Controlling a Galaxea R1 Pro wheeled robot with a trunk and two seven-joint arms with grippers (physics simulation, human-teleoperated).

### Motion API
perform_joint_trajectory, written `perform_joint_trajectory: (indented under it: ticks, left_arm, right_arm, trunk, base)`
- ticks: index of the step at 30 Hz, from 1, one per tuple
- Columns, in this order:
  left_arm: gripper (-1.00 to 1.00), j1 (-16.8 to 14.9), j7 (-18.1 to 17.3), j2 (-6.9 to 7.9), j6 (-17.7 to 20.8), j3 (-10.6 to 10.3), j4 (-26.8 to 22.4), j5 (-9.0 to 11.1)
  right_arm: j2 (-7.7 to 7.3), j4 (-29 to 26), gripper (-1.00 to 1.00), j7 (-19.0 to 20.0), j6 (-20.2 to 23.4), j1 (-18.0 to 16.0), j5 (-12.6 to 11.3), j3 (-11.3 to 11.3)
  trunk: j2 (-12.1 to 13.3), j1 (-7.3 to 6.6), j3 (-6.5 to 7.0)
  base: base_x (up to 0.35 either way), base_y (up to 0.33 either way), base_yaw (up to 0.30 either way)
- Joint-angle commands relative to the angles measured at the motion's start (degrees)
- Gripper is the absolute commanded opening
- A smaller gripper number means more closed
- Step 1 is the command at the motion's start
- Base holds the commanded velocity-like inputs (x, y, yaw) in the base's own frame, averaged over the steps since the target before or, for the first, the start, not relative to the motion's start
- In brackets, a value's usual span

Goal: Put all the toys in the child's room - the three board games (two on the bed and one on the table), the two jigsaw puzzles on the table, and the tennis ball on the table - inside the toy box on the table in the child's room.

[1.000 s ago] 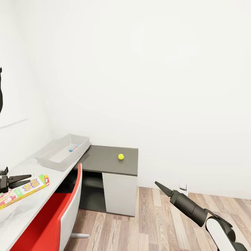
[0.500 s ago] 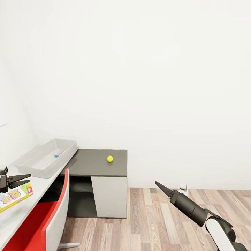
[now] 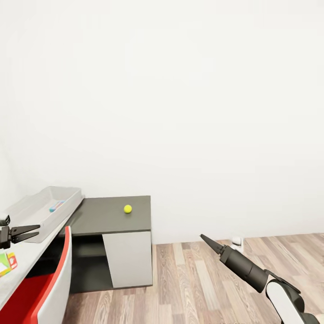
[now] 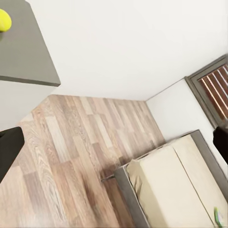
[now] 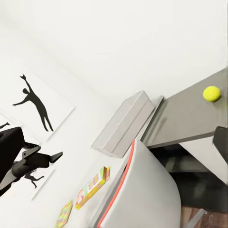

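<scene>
Here the left hand (image 3: pixel 32 231) gapes wide, empty; right hand (image 3: pixel 205 240) gapes wide too; tennis ball (image 3: pixel 128 209) on the table (image 3: pixel 108 218).

Landmark: desk (image 3: pixel 103 216). Tennis ball (image 3: pixel 128 209) sits on the desk's lower section, toward the wall. Toy box (image 3: pixel 42 209) lies on the desk's higher top, left of the ball, one small item inside. A chair (image 3: pixel 54 288) stands before the desk. A board game (image 5: pixel 92 186) and a jigsaw puzzle (image 5: pixel 63 213) lie on the desk, nearer than the toy box.
</scene>
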Motion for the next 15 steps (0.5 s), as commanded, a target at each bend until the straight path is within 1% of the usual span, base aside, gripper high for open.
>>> perform_joint_trajectory:
  ticks: [1, 15]
  left_arm:
    - [1.0, 0.01, -0.22, 0.01, 0.61, 0.02, -0.01, -0.03]
    - [1.0, 0.01, -0.22, 0.01, 0.61, 0.03, -0.11, -0.03]
  right_arm:
    - [0.01, 0.02, 1.0, 0.01, 0.45, -0.03, -0.41, -0.08]
    - [0.0, 0.04, 1.0, 0.13, 0.45, -0.05, -0.43, -0.37]
  trunk:
    - [-0.04, 0.02, 0.04]
    - [-0.04, 0.02, 0.94]
  base:
    - [0.0, 0.0, -0.23]
    - [0.0, 0.0, -0.229]
